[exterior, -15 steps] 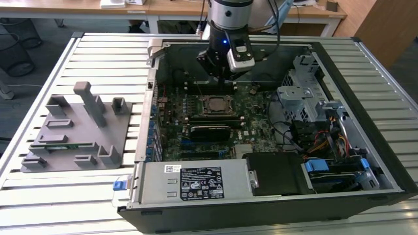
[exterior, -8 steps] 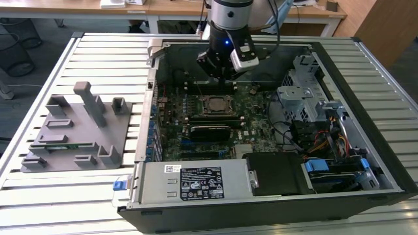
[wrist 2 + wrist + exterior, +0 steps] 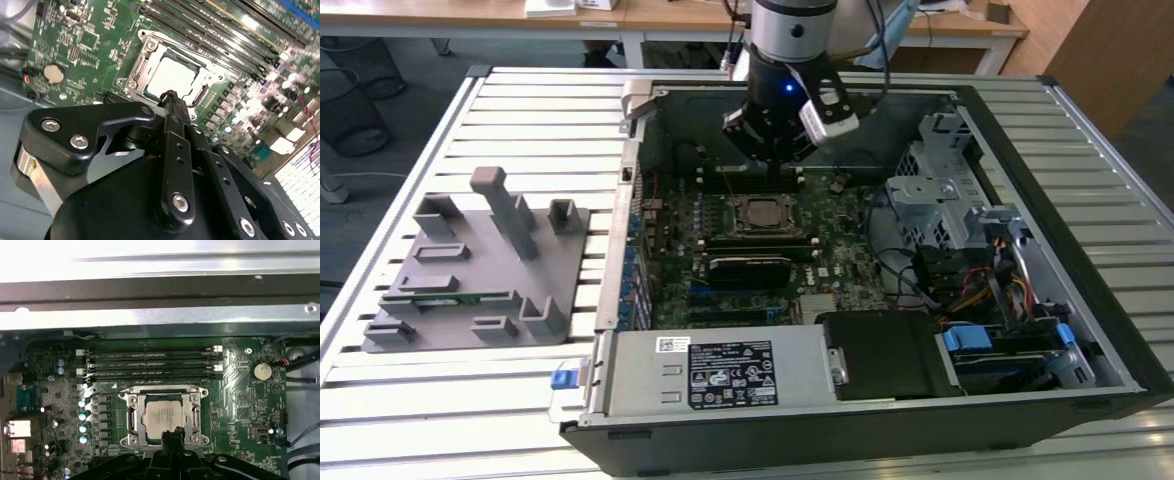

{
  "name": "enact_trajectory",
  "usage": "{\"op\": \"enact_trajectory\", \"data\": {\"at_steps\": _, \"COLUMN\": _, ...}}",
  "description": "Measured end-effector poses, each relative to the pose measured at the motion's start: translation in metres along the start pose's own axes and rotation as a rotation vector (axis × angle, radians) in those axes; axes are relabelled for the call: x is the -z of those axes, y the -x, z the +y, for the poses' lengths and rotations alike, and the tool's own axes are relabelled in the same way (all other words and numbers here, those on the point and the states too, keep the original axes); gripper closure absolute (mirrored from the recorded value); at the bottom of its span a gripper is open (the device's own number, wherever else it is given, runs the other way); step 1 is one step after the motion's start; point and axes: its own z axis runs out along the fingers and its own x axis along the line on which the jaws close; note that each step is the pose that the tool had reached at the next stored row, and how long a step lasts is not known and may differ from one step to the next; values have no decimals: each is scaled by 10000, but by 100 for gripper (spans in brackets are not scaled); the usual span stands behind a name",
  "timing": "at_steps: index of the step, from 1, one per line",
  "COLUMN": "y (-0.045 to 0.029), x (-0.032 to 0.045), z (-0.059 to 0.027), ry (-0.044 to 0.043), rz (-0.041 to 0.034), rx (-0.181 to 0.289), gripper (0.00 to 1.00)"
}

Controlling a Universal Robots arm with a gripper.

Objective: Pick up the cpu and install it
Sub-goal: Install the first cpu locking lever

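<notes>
The cpu [image 3: 162,415] is a silvery square chip lying flat inside the metal-framed socket [image 3: 131,416] on the green motherboard; it also shows in the exterior view [image 3: 758,213] and in the second wrist view [image 3: 171,76]. My gripper [image 3: 778,152] hangs inside the open computer case, above the board and just behind the socket. In both wrist views its black fingertips [image 3: 172,432] meet in a single point at the socket's edge [image 3: 169,96], shut with nothing between them. The gripper is apart from the cpu.
The case walls [image 3: 624,200] surround the board. Memory slots [image 3: 150,365] run beside the socket. A drive cage [image 3: 947,190], cables [image 3: 974,290] and the power supply [image 3: 720,372] fill the near and right side. A grey fixture [image 3: 480,270] with a green memory stick [image 3: 447,297] sits outside on the slatted table.
</notes>
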Motion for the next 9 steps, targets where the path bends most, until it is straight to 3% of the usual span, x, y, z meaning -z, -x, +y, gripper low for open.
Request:
{"op": "enact_trajectory", "data": {"at_steps": 3, "y": -6, "x": -7, "z": 0, "ry": 0, "rz": -3, "rx": 442, "gripper": 89}}
{"op": "enact_trajectory", "data": {"at_steps": 6, "y": -81, "x": -9, "z": -3, "ry": -1, "rz": -96, "rx": 453, "gripper": 89}}
{"op": "enact_trajectory", "data": {"at_steps": 9, "y": -129, "x": -12, "z": 1, "ry": 0, "rz": -136, "rx": 339, "gripper": 89}}
